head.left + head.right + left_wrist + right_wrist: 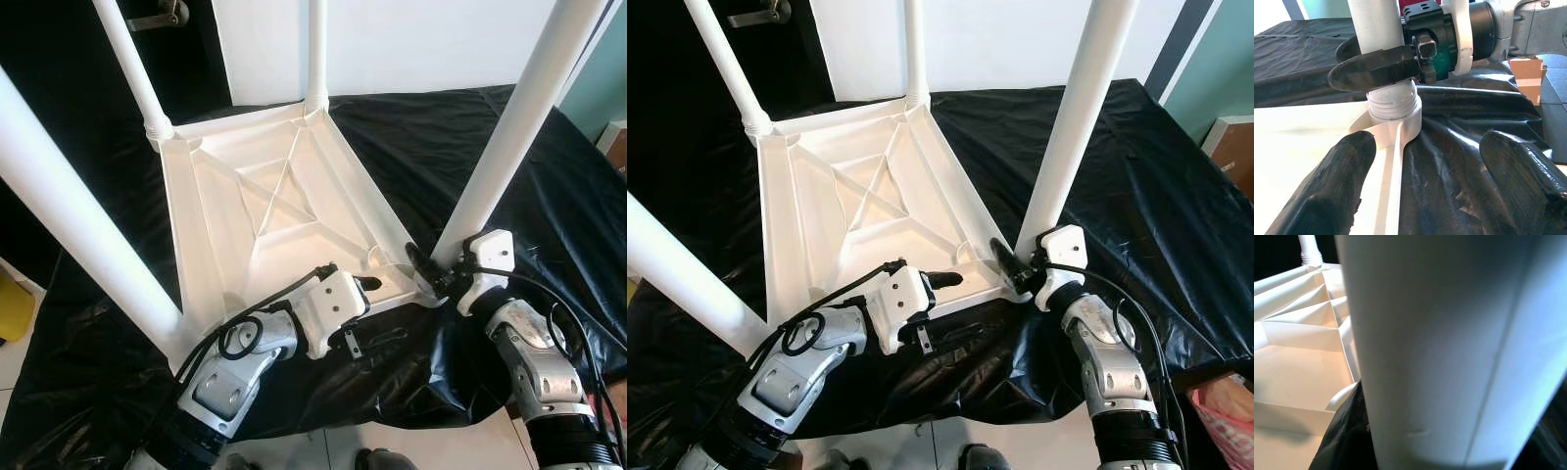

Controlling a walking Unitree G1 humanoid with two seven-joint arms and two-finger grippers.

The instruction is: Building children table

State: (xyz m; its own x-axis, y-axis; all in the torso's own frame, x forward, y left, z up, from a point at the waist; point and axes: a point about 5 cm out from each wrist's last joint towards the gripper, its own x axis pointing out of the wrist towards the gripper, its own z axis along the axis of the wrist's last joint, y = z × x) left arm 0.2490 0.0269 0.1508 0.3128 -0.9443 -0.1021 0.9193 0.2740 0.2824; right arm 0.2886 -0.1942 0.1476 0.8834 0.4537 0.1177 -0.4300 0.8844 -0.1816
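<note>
A white plastic children's table lies upside down on a black sheet, its legs pointing up. My right gripper is shut on the base of the near right leg, just above its threaded socket. In the left wrist view its black fingers wrap around that leg. My left gripper hovers open at the table's near edge, a short way left of the leg, with nothing between its fingertips. The leg looms very close in the right wrist view.
The black sheet covers the low surface under the table. Pale floor tiles lie at its near edge. A yellow object stands at far left, a cardboard box at right, and a white wall behind.
</note>
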